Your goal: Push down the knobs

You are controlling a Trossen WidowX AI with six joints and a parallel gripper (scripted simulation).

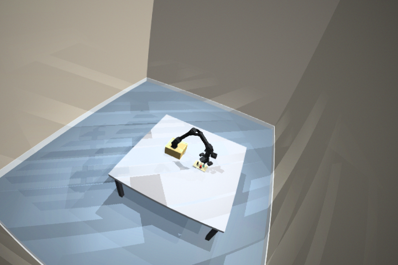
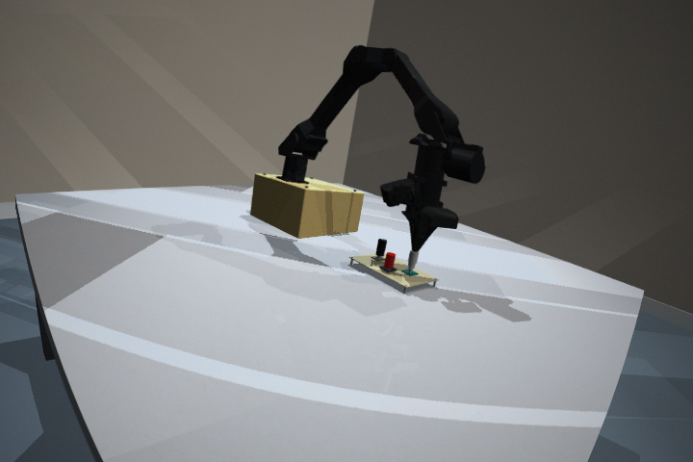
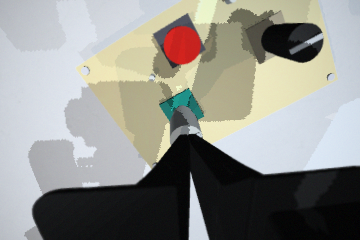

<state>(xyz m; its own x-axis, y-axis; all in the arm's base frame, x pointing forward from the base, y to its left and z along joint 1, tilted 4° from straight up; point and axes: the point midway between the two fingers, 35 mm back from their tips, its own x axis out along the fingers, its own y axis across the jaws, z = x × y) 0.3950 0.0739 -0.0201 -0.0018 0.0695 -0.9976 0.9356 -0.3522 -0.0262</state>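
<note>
A pale yellow circuit board [image 3: 198, 75] stands on short legs on the white table; it also shows in the exterior view [image 2: 394, 272]. It carries a red knob [image 3: 182, 45] on a dark base, a black knob [image 3: 293, 42] with a white line, and a grey knob [image 3: 184, 120] on a teal potentiometer [image 3: 182, 104]. My gripper [image 3: 187, 142] is shut, with nothing between the fingers. Its closed tips press straight down on top of the grey knob, as the exterior view shows [image 2: 414, 253]. The grey knob's top end is hidden by the fingers.
The arm's base sits on a wooden box [image 2: 305, 204] behind the board, left of it in the exterior view. The board lies near the middle of the table [image 1: 181, 168], far from its edges.
</note>
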